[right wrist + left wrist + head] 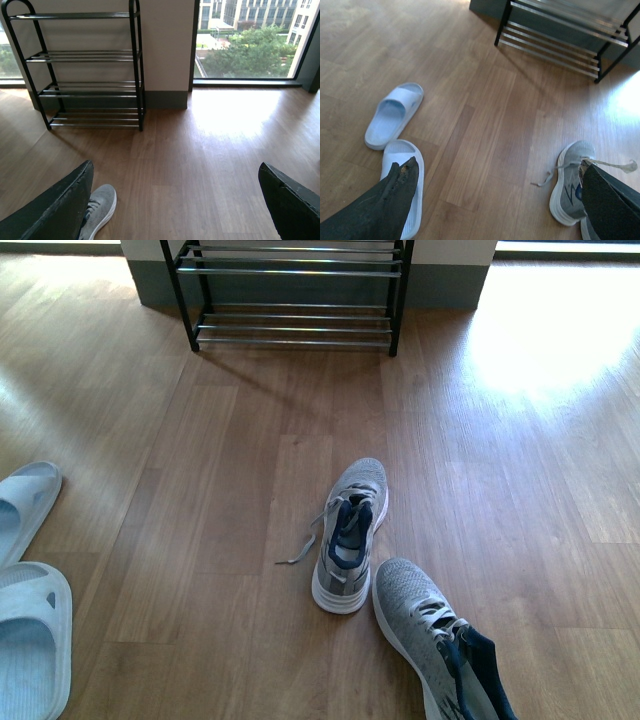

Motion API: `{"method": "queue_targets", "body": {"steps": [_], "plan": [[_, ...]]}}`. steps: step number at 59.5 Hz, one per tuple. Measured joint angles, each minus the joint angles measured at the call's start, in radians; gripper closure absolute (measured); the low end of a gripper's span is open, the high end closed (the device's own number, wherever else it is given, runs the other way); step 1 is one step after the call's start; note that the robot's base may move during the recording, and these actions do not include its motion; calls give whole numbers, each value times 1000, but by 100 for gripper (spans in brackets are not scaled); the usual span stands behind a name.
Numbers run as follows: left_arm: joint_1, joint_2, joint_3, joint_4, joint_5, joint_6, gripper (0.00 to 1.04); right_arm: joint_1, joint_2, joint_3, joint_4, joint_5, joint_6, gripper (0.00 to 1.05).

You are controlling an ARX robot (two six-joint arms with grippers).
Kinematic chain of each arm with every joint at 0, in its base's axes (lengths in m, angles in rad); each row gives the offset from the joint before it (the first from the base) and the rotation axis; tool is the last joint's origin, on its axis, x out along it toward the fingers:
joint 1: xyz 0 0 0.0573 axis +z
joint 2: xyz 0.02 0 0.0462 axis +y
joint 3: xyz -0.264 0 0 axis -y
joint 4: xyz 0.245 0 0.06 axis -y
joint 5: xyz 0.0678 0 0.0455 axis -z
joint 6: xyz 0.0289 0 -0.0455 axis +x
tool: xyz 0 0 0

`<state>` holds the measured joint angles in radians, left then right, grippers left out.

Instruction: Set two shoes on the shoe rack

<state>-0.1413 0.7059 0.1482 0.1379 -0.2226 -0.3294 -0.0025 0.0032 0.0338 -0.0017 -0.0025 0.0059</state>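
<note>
The wooden floor fills the scene, bright with sun on its far right. At its far edge, against the pale wall and beside a tall window, stands the shoe rack. It has a black frame and chrome rods, and the right wrist view shows four tiers.

Now the shoes, and both grey sneakers are down on the floor, well apart from the rack. The farther sneaker sits mid-floor with its toe aimed at the rack and one lace trailing loose to the left. The nearer sneaker lies just behind and to the right of it. Its toe is right by the other's heel, though contact is hard to call, and its navy lining gapes.

Over at the floor's near left edge lie the pale blue slides, one slide farther out, the other slide nearer, close together.

The left gripper hangs above the floor with fingers spread wide, the nearer slide under one finger, a sneaker under the other, nothing held. The right gripper is likewise spread wide and holds nothing, facing the rack, with a sneaker toe peeking past one finger.
</note>
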Motion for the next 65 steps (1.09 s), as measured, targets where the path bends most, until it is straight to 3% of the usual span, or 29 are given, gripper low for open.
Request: {"method": "queue_targets", "body": {"steps": [9, 17, 41, 65], "plan": [[-19, 509, 129, 210, 127, 13, 9, 0, 0, 0, 0, -1, 0, 9], [-70, 963, 330, 247, 299, 26, 9, 0, 0, 0, 0, 0, 0, 9], [-232, 1415, 838, 62, 335, -15, 9, 0, 0, 0, 0, 0, 0, 9], [-271, 1794, 1293, -203, 347, 49, 9, 0, 0, 0, 0, 0, 0, 9]]}}
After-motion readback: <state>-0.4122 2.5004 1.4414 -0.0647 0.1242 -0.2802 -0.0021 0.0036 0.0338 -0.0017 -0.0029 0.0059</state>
